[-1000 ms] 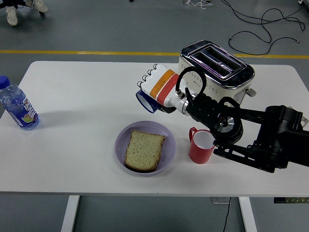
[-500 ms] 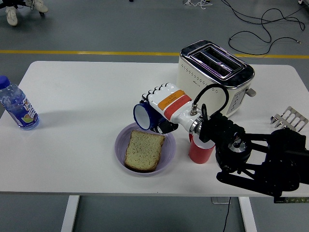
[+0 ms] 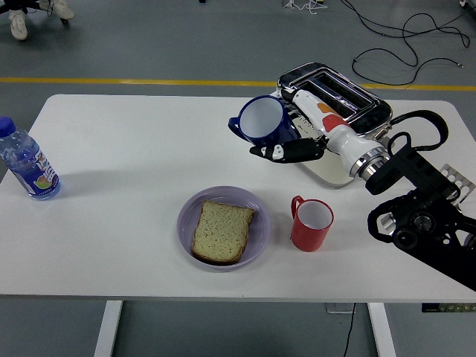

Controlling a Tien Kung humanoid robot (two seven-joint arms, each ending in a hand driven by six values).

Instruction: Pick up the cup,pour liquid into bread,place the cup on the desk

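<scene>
- Bread slice (image 3: 222,231) on a lilac plate (image 3: 185,214) near the table's (image 3: 134,149) front edge; red mug (image 3: 310,224) just right of it.
- Right hand (image 3: 297,141), fingers apparently curled around the blue cup (image 3: 262,121), held above the table, mouth tilted toward the camera.
- Behind, a toaster (image 3: 349,104); far left, a water bottle (image 3: 26,162).

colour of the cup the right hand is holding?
Dark blue outside, pale inside. The cup sits in the right hand, seen clearly in the head view.
</scene>
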